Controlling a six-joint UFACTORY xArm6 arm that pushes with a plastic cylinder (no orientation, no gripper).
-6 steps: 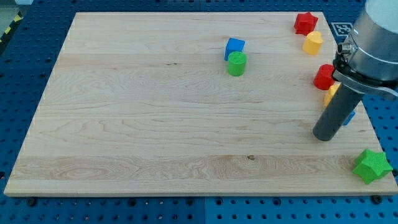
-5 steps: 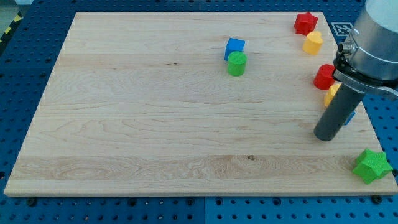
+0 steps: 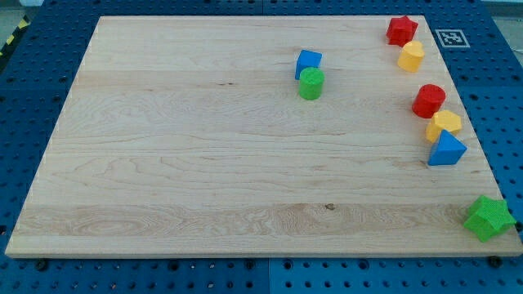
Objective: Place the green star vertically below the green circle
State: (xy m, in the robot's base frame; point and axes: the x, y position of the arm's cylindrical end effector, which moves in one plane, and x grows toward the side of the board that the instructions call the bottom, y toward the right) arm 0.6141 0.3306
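The task looks barely begun, judging by how things lie: the green star [image 3: 489,218] sits at the lower right corner of the frame, right at the edge of the bench [image 3: 180,163], while the green circle [image 3: 310,83] stands in the upper middle, touching the blue cube [image 3: 308,62] just above it. The star is well apart from the circle and far to its right, so it has yet to be pushed leftward across the lower board until it lines up straight below the circle. Near the right edge stand a red star [image 3: 401,29], a yellow block [image 3: 412,55], a red block [image 3: 429,100], another yellow block [image 3: 444,125] and a blue triangle [image 3: 445,150]. The arm and my tip do not show in the frame, so the end effector's pose and whether it touches anything cannot be told.
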